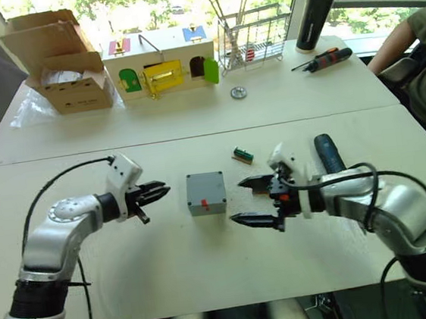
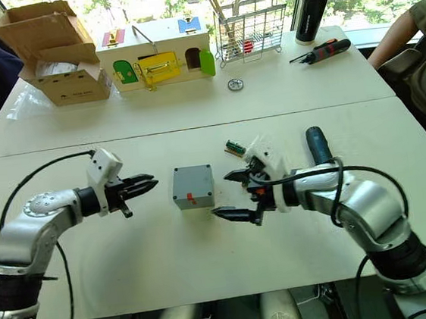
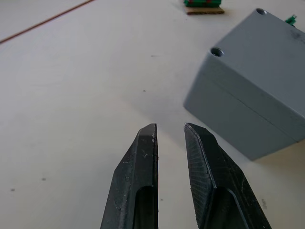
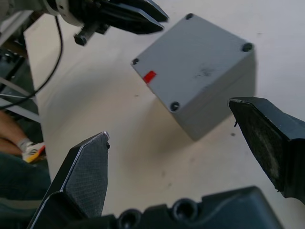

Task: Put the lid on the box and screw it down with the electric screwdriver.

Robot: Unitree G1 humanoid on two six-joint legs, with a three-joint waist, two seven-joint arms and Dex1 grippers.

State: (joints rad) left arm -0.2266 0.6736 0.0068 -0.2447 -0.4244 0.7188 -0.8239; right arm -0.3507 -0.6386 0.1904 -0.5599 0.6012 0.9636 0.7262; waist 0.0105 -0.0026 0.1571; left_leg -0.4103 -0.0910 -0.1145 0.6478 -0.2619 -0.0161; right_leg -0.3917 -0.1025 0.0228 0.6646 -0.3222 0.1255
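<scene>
The left gripper (image 1: pixel 154 191) hovers just left of the box (image 1: pixel 205 193), its two black fingers (image 3: pixel 143 181) drawn narrow with only a slit between them, tips pointing right at the box's left face; the forearm lies low and level across the table (image 1: pixel 210 274). The box sits in the middle between both claws with the lid (image 4: pixel 190 62) already resting on it, corner screw holes showing and a red mark at its near edge. Just right of it the right gripper (image 1: pixel 246 200) is spread wide and empty, one finger far, one near, mouth facing left at the box. The electric screwdriver (image 1: pixel 328 153) lies on the table beyond the right wrist, its long axis running far to near, so the right arm is plainly the closer one for fetching it.
</scene>
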